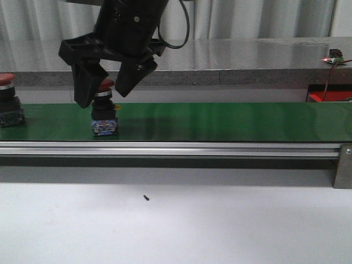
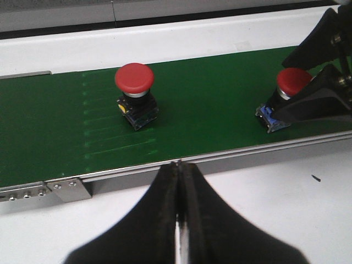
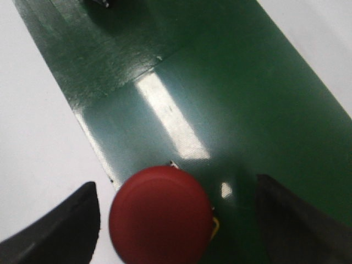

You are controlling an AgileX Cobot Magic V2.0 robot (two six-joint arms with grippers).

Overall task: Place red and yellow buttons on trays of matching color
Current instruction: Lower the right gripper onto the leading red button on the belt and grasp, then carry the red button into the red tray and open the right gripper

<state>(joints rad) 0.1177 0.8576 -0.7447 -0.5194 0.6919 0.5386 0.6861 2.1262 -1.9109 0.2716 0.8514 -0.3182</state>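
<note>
A red button with a black and blue base stands on the green belt. My right gripper hangs over it, open, with one finger on each side of the cap and not touching it. In the right wrist view the red cap sits between the spread fingers of that gripper. A second red button stands at the belt's far left, seen closer as the red button. My left gripper is shut and empty over the white table by the belt's near rail. No yellow button or tray is in view.
An aluminium rail runs along the belt's front, with an end bracket at the right. A partly hidden red object sits behind the belt at far right. A small black speck lies on the white table.
</note>
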